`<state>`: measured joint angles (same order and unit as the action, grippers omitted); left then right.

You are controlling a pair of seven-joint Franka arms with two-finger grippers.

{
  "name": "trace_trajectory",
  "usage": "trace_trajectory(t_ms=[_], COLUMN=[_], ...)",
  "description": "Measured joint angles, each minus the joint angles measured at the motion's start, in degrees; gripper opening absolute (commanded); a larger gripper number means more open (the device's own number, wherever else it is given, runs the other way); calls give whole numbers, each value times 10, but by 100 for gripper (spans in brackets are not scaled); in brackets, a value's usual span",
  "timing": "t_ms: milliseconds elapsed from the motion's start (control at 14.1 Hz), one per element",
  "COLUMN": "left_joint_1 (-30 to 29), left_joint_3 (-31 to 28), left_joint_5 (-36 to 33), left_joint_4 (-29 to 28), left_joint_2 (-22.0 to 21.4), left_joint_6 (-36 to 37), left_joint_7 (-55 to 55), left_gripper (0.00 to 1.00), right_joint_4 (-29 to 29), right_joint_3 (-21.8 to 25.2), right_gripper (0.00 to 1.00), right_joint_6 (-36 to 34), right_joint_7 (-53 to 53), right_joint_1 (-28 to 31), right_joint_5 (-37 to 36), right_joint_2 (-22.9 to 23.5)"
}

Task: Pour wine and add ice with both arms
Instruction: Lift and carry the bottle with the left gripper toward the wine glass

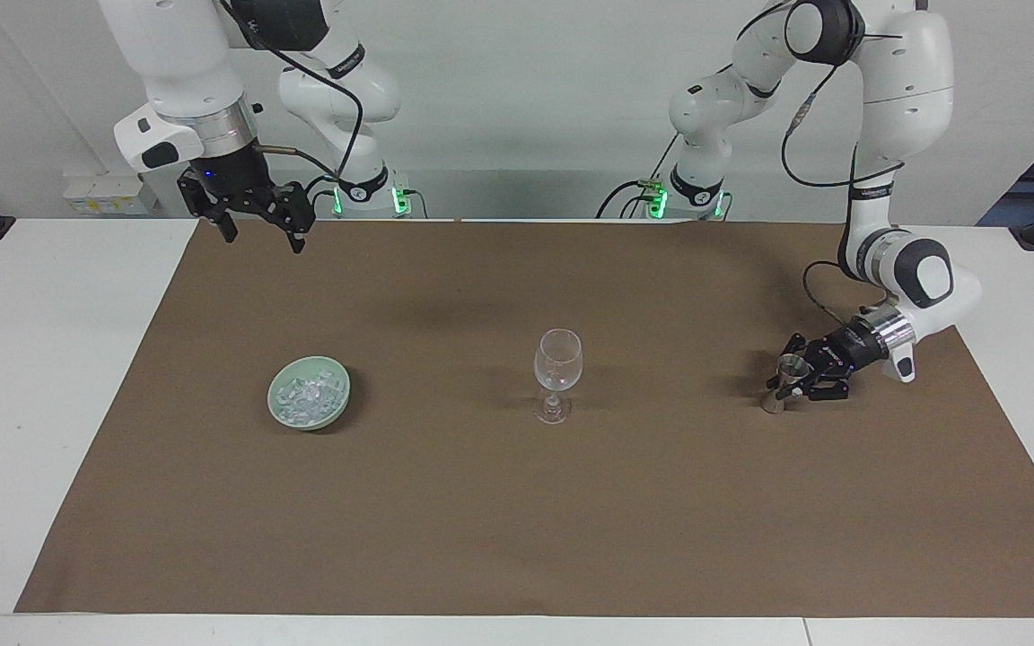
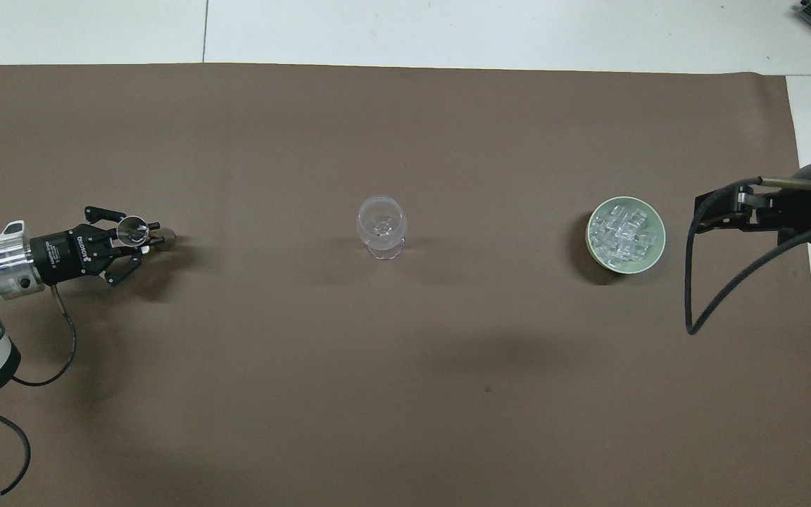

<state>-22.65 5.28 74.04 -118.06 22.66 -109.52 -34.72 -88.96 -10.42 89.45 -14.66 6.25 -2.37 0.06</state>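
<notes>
A small metal measuring cup (image 1: 781, 380) (image 2: 132, 230) stands on the brown mat toward the left arm's end of the table. My left gripper (image 1: 786, 386) (image 2: 146, 236) lies low and sideways, shut on that cup. No wine shows, and the cup's contents cannot be told. An empty clear stemmed wine glass (image 1: 558, 362) (image 2: 381, 225) stands upright mid-mat. The ice (image 1: 305, 396) (image 2: 624, 231) fills a pale green bowl (image 1: 343, 388) (image 2: 659, 243) toward the right arm's end. My right gripper (image 1: 261, 230) (image 2: 698, 211) hangs open and empty above the mat's edge by its base, where that arm waits.
A brown mat (image 1: 571, 529) (image 2: 405, 394) covers most of the white table (image 1: 41, 377), with bare white strips at both ends. The glass stands between cup and bowl, well apart from each.
</notes>
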Motion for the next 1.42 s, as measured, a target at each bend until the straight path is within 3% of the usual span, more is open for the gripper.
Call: trace_trajectory(t_ms=[709,1418], left_joint_1=[5,120], left_joint_3=[5,8], left_joint_5=[0,0], left_joint_4=[5,10], left_joint_2=[-6,-81], left_joint_6=[22,-60], left_joint_7=[-30,-178], left_gripper=[0,0], right_joint_4=[0,0], right_joint_3=[0,0], right_gripper=[100,100], right_joint_6=[0,0], right_joint_7=[0,0], right_joint_1=[0,0], right_joint_5=[0,0], right_joint_2=[0,0])
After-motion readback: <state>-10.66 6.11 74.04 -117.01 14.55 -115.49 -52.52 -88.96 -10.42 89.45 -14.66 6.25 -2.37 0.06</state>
